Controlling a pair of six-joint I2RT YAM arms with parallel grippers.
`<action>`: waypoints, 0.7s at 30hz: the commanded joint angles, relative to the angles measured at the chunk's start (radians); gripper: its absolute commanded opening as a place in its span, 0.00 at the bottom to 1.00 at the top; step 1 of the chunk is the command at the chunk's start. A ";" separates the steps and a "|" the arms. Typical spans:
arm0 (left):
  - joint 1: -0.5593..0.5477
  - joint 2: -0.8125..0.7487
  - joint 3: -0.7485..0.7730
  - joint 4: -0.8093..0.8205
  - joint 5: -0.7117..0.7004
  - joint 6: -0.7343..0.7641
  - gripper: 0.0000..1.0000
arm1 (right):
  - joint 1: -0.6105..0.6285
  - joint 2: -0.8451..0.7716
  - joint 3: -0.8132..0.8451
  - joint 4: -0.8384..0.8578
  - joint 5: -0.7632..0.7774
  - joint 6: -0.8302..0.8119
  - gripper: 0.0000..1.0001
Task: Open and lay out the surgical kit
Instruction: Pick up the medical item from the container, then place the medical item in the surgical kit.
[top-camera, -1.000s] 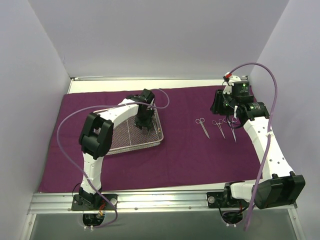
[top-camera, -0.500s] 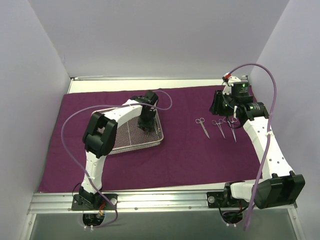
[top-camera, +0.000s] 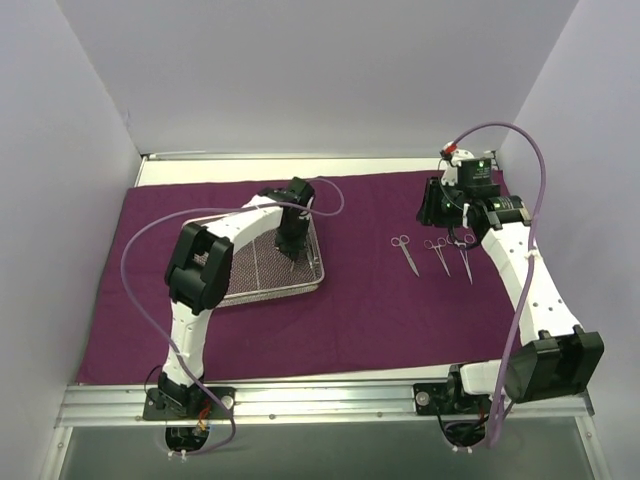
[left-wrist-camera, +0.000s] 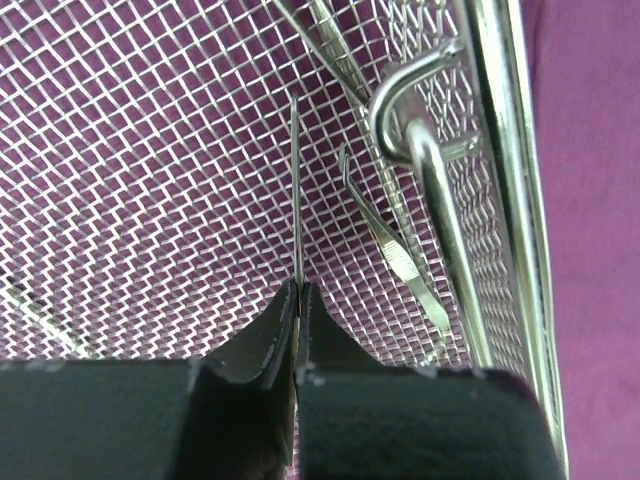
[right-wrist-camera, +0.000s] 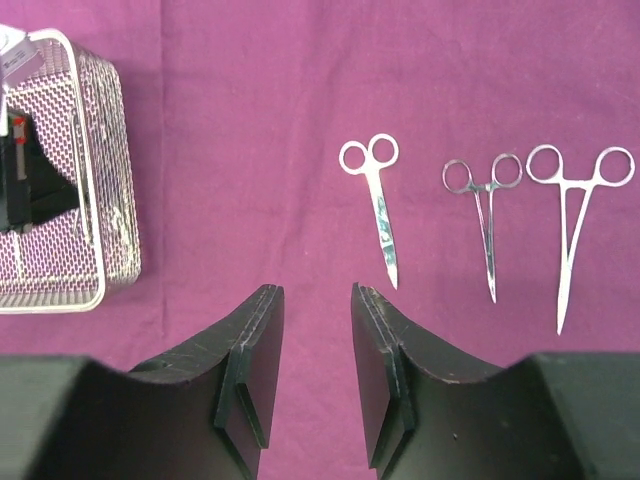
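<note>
Between pale walls (top-camera: 300, 70), purple cloth (top-camera: 360, 300) covers what seems a table (top-camera: 250, 167).

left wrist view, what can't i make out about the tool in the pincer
Left wrist view: the thin steel tool shows edge-on, and the left pincer hides its lower end; type unclear.
Left wrist view: frame edges cut off the tray.
Top view: the left arm covers the grip.

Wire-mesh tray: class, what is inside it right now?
Inside the tray: the left hand, shut on a thin steel instrument; forceps lie beside it. The hand hides whatever sits beneath it.
</note>
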 joint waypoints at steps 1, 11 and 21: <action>0.050 -0.125 0.076 -0.099 0.080 0.041 0.02 | 0.021 0.030 0.074 0.010 -0.016 0.024 0.33; 0.149 -0.303 0.036 -0.043 0.548 0.031 0.02 | 0.187 0.087 0.085 0.265 -0.246 0.263 0.40; 0.197 -0.426 -0.097 0.282 1.006 -0.106 0.02 | 0.345 0.182 0.089 0.653 -0.450 0.426 0.45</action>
